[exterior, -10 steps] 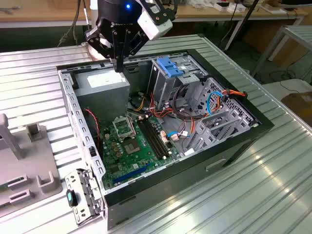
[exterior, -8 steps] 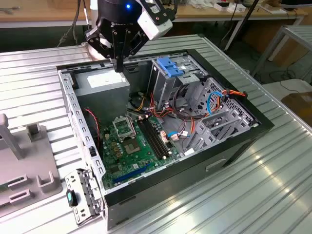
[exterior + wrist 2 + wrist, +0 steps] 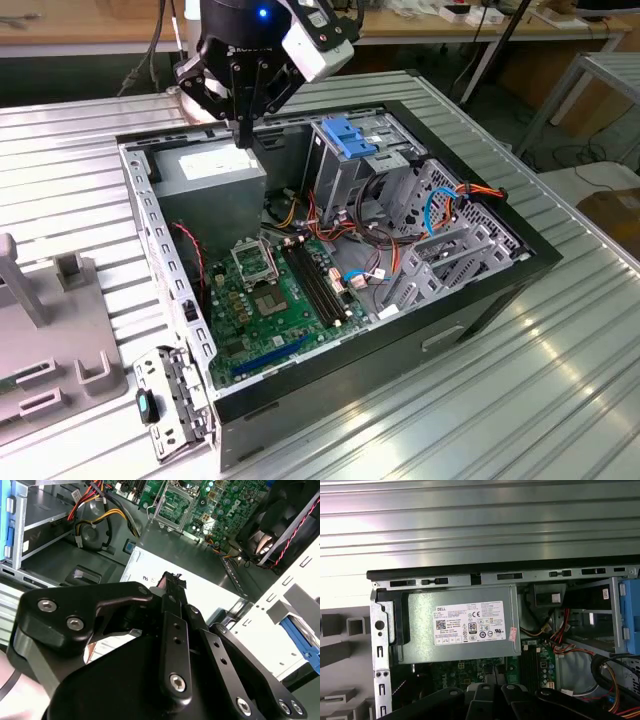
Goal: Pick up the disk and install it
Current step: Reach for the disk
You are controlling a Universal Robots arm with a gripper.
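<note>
A ribbed metal table [image 3: 500, 400] is carrying an uncovered black computer case [image 3: 400, 345], which is lying on its side around the table's middle. At the case's near corner on the exterior view's left, a metal bracket [image 3: 172, 405] with a black latch is jutting outward. Grey holders [image 3: 60, 345] are sitting on the table along that same edge. Inside the case, a green circuit board [image 3: 275, 295] is lying flat on the floor, and bundles of red, orange and black cables [image 3: 375, 245] are running beside it toward the exterior view's right. Farther back, a metal drive cage [image 3: 350, 150] with a blue top is standing upright by the case's far wall. A grey power supply [image 3: 210, 175] with a white label is filling the far corner on the exterior view's left. The gripper [image 3: 245, 133] is hanging just above the power supply, its jaws pressed together with nothing between them. The disk [image 3: 299, 639] is showing in the second wrist view as a blue-framed grey piece. It is sitting outside the case wall, beside a grey block [image 3: 290, 605] and well apart from the gripper.
</note>
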